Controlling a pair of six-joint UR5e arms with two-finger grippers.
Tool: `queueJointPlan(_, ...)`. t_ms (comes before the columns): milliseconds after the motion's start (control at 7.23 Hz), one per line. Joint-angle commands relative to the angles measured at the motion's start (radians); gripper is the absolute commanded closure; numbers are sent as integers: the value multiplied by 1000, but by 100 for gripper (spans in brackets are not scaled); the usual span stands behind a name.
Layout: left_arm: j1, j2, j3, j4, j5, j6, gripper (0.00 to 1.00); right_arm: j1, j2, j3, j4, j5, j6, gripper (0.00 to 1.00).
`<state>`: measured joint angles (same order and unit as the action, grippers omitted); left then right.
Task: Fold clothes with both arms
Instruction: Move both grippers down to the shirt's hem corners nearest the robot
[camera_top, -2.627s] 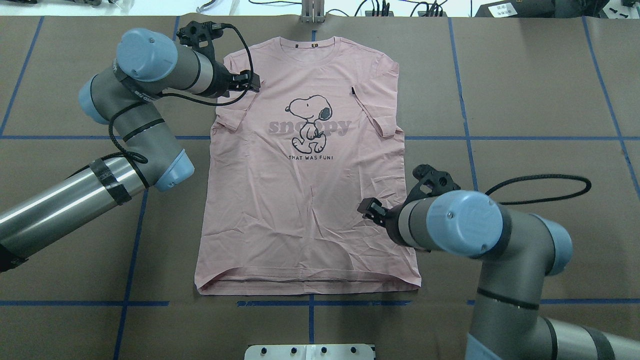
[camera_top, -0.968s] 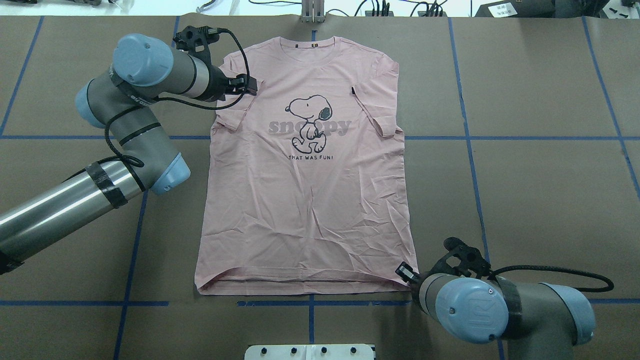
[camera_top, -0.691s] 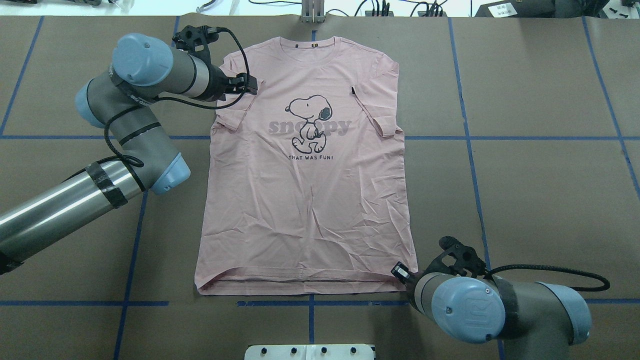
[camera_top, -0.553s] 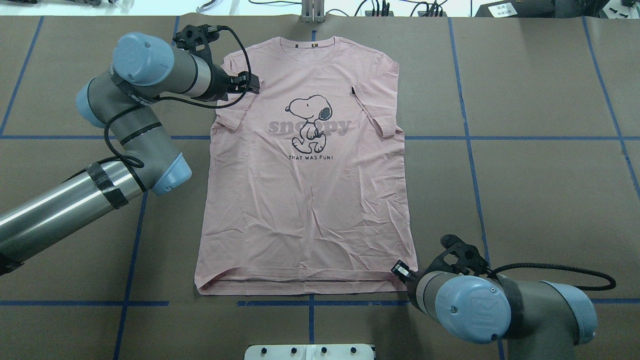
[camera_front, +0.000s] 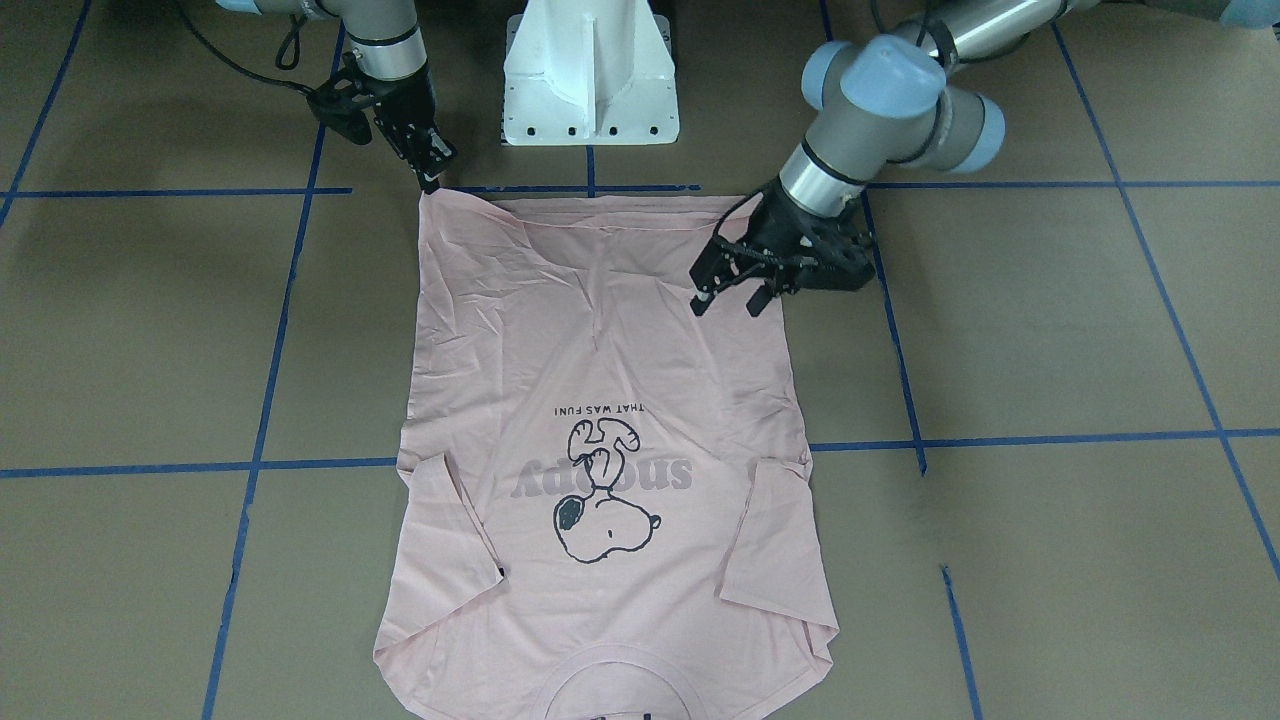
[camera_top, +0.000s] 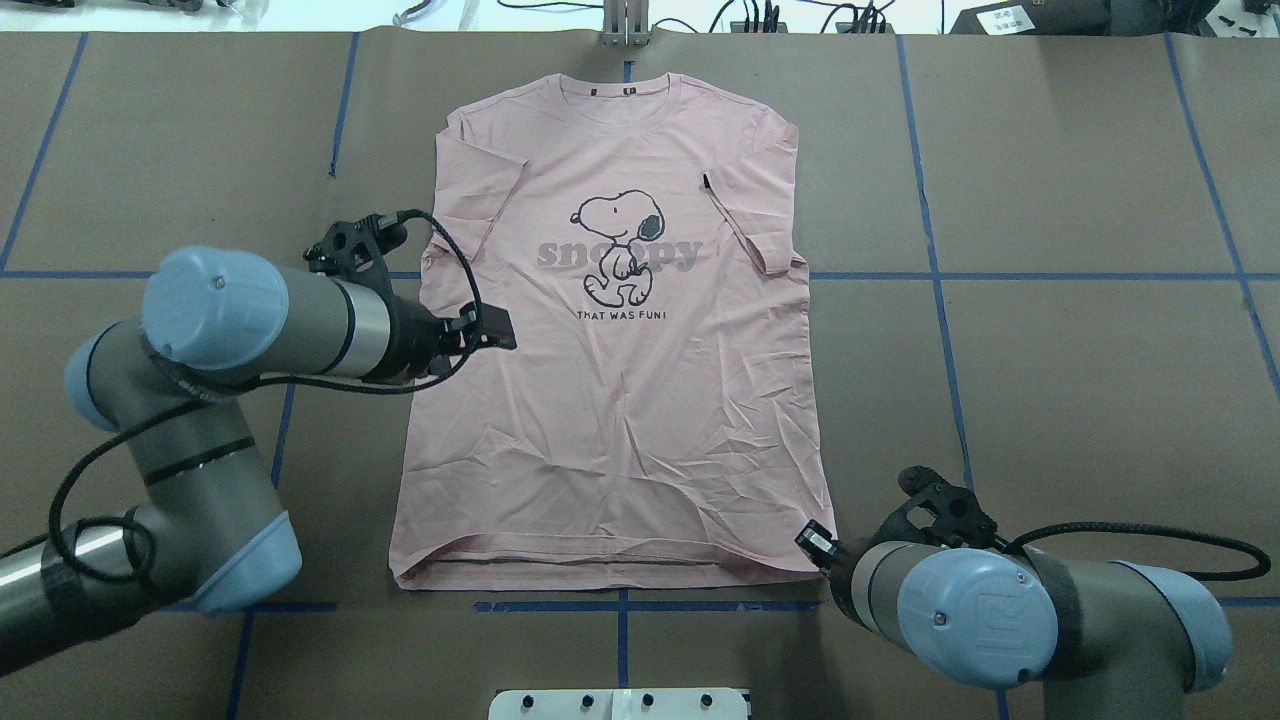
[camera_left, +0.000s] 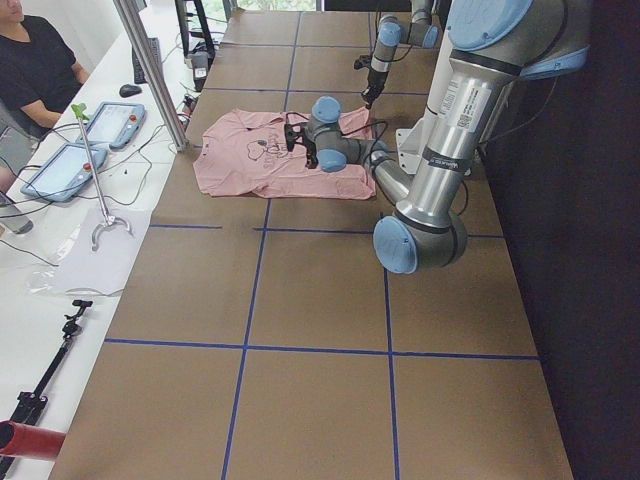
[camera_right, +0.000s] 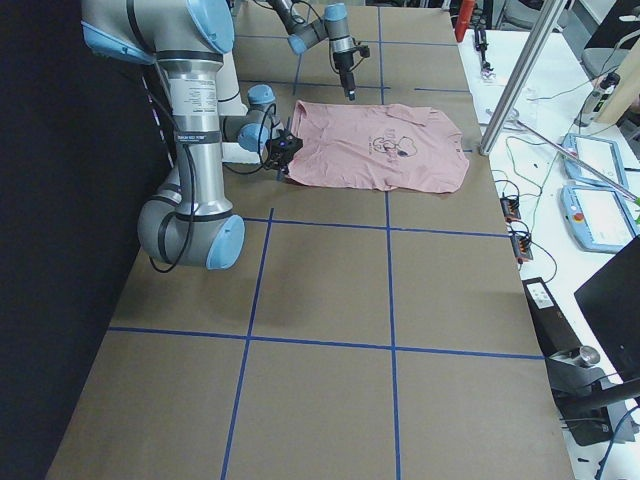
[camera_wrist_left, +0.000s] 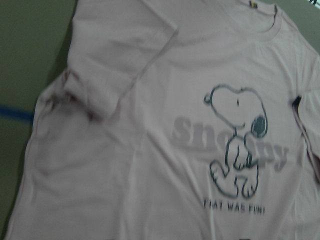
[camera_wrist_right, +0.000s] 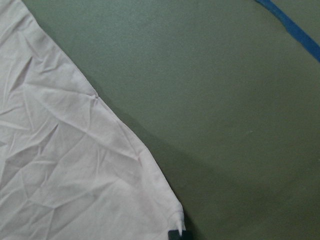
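Note:
The pale pink Snoopy T-shirt lies flat, print up, neck at the far side, and also shows in the front view. My left gripper is open and hovers over the shirt's left side at mid-body; the front view shows its fingers spread. The left wrist view shows the shirt's print and left sleeve. My right gripper sits at the shirt's near right hem corner, fingers together on it. In the right wrist view that corner curls up against a fingertip.
The white pedestal base stands just behind the hem. Blue tape lines cross the brown table. A metal post, tablets and a seated person are at the far side.
My left arm has left the shirt's left shoulder and swung toward the robot, to mid-body. My right gripper earlier came from the shirt's right side to the hem corner and has since stayed there.

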<state>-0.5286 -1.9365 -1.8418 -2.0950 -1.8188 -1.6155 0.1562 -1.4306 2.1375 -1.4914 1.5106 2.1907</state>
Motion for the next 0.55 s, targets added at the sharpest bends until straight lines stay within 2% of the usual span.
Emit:
queueJointPlan(0, 128, 88, -170, 196, 59, -141, 14, 0, -31, 2, 9, 2, -2, 100)
queueJointPlan(415, 183, 215, -186, 202, 55, -223, 18, 0, -30, 4, 10, 2, 0, 100)
